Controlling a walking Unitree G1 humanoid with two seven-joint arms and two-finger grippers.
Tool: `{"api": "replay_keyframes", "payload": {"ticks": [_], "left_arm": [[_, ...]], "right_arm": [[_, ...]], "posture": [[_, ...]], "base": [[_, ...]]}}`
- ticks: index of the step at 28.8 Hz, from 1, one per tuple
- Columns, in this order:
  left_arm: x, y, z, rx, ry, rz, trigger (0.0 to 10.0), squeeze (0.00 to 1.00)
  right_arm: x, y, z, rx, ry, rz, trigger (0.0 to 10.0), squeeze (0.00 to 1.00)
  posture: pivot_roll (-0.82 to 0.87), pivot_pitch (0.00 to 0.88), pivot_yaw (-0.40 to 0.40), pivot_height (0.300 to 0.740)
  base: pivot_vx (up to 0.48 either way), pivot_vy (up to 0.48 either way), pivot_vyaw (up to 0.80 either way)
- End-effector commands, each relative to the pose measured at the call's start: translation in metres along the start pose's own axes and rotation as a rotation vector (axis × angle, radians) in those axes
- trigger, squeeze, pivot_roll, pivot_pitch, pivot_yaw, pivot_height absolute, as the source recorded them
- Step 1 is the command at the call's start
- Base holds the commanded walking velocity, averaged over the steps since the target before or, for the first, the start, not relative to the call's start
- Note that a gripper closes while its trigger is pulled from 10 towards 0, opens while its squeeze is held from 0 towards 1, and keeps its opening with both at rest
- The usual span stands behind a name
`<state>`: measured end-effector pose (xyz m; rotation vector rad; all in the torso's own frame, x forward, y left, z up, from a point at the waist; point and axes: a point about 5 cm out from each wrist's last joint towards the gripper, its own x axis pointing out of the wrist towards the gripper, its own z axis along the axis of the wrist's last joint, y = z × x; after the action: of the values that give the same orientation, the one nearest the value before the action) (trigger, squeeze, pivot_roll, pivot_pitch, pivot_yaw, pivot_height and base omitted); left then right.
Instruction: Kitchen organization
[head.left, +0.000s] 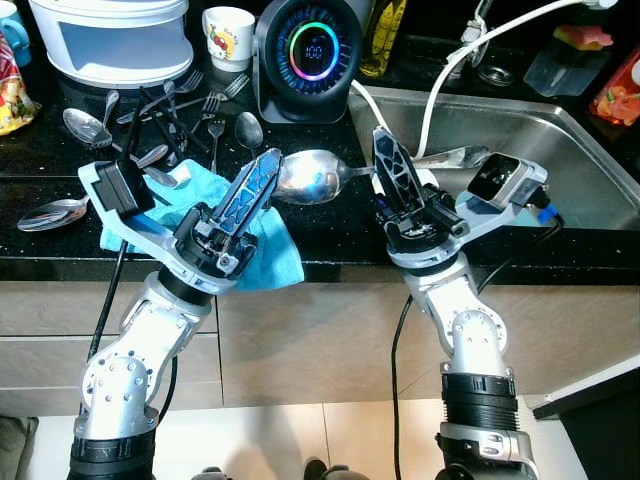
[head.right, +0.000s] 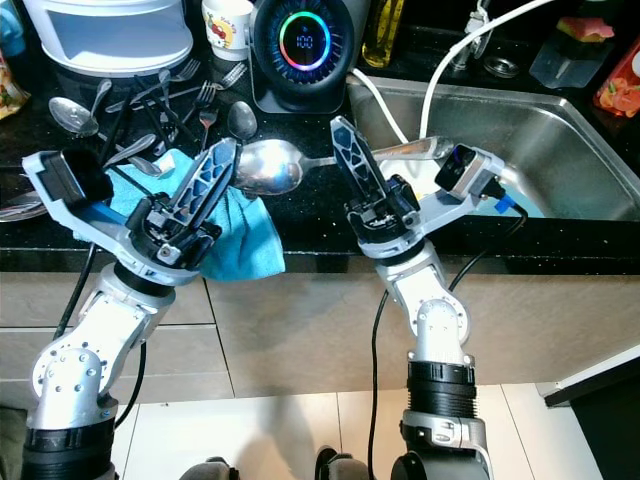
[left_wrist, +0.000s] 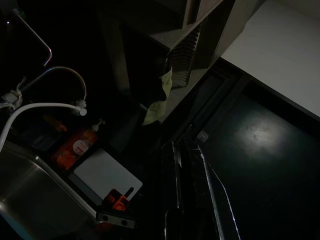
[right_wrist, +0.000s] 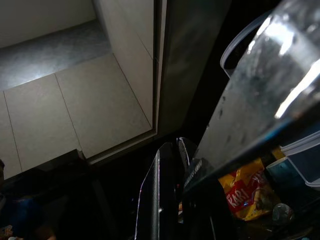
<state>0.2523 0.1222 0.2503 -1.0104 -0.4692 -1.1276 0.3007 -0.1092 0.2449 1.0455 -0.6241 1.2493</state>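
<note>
A large silver spoon (head.left: 308, 176) is held above the black counter (head.left: 330, 235), its handle reaching toward the sink. A blue cloth (head.left: 270, 250) is spread near the counter's front edge, beside the spoon. Several forks and spoons (head.left: 175, 110) lie in a loose pile at the back left. My left gripper (head.left: 268, 160) is raised over the cloth, fingers shut and empty, its tip close to the spoon's bowl. Just right of the spoon's bowl, my right gripper (head.left: 382, 140) is also raised, shut on the handle.
A steel sink (head.left: 560, 160) lies to the right, with a white hose (head.left: 440, 85) curving into it. Behind stand a round lit display (head.left: 315, 48), a mug (head.left: 228, 35) and a white appliance (head.left: 115, 40). More spoons (head.left: 52, 212) rest at the left edge.
</note>
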Motion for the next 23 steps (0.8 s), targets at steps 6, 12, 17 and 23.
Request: {"api": "replay_keyframes", "payload": {"ticks": [6,12,17,23], "left_arm": [[-0.001,0.003,0.003,-0.003,-0.038,0.045,10.0,1.0],[-0.003,0.003,0.004,0.004,-0.046,0.044,10.0,1.0],[-0.011,-0.005,0.005,0.001,-0.001,0.01,10.0,1.0],[-0.021,-0.015,0.001,0.022,0.103,-0.02,10.0,1.0]], "right_arm": [[0.0,-0.01,0.005,-0.042,-0.007,-0.084,0.0,0.0],[0.002,-0.02,0.008,-0.07,-0.022,-0.156,0.0,0.0],[0.004,-0.038,0.023,-0.127,-0.115,-0.304,0.0,0.0],[0.002,-0.056,0.048,-0.244,-0.189,-0.483,0.0,0.0]], "posture": [[0.2,0.107,-0.122,0.74],[0.2,0.103,-0.127,0.74],[0.2,0.108,-0.123,0.74],[0.21,0.115,-0.121,0.74]], "base": [[0.0,0.0,0.0],[0.0,0.0,0.0],[0.0,0.0,0.0],[0.0,0.0,0.0]]}}
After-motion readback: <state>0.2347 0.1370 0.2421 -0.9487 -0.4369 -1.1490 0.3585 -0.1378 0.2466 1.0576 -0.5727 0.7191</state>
